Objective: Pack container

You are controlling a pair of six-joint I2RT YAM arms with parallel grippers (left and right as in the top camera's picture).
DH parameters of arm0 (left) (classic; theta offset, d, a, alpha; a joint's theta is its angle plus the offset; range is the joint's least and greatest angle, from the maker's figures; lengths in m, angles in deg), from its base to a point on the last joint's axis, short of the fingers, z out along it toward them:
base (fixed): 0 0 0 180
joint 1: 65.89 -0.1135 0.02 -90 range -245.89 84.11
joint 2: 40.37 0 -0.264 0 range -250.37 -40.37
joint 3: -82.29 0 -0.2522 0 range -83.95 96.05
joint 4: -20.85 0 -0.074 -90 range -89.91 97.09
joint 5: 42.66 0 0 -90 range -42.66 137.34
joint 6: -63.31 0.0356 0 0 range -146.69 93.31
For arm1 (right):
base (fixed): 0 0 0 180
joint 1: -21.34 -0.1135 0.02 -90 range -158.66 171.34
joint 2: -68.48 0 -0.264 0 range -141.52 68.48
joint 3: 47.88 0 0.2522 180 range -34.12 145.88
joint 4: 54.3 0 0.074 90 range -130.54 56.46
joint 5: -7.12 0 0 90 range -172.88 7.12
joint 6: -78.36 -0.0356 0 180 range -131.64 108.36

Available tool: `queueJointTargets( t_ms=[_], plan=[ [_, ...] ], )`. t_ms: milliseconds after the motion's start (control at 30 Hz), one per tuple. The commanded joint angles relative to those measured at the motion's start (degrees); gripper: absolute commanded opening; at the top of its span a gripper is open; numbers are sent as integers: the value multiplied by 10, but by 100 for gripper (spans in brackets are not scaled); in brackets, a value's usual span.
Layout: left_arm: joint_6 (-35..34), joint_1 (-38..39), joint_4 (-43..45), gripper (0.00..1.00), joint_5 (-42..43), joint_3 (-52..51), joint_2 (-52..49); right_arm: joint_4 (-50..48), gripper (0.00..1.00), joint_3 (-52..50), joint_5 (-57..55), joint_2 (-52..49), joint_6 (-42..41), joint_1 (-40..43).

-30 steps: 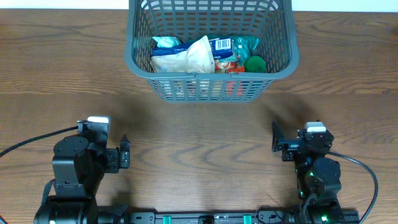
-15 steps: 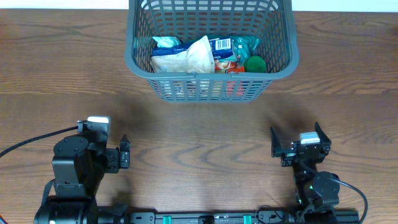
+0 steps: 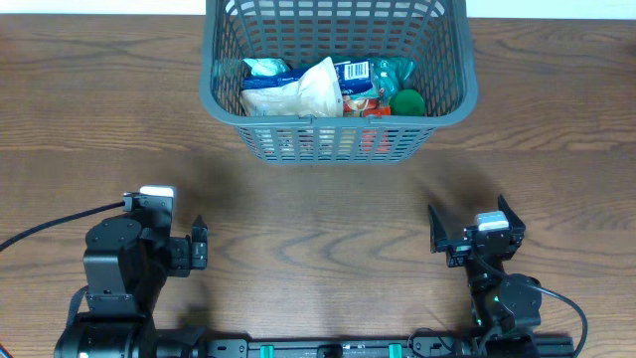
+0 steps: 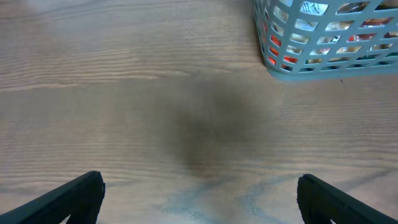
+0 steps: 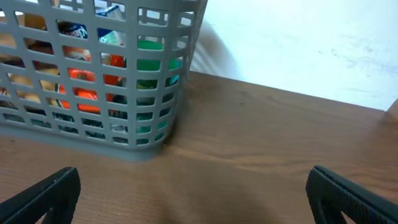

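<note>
The container, a large grey lattice basket point(image 3: 338, 134), stands at the table's far middle. It holds several grocery packets: a white bag point(image 3: 298, 91), a blue packet point(image 3: 353, 72) and a green item point(image 3: 405, 101). The left wrist view shows the basket's corner point(image 4: 292, 65) at top right; the right wrist view shows its wall point(image 5: 93, 118) at left. My left gripper point(image 3: 197, 246) point(image 4: 199, 199) is open and empty near the front left. My right gripper point(image 3: 473, 221) point(image 5: 193, 196) is open and empty near the front right. Both are well short of the basket.
The brown wooden table point(image 3: 318, 209) stretches bare between the grippers and the basket. A white wall point(image 5: 298, 43) rises behind the table's far edge in the right wrist view.
The right arm has barely moved, and its gripper still shows both fingers spread wide. The left arm and the basket have not moved.
</note>
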Motion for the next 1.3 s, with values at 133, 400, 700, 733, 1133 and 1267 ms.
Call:
queueJointTargets(
  t_ms=[133, 400, 700, 733, 1133, 1267],
  plan=[
    [-3, 2, 1, 98, -1, -1, 0, -1, 99, -4, 7, 6, -17, 5],
    [-3, 2, 1, 99, -1, -1, 0, -1, 99, -4, 7, 6, -17, 5],
    [-3, 2, 1, 98, -1, -1, 0, -1, 99, -4, 7, 6, -17, 5],
    [-3, 2, 1, 99, -1, -1, 0, -1, 99, -4, 7, 6, -17, 5],
    [-48, 9, 30, 98, 106, -70, 101, -1, 99, -4, 7, 6, -16, 5],
    [-34, 23, 180, 98, 107, -194, 204, -1, 99, -4, 7, 6, -17, 5]
  ],
)
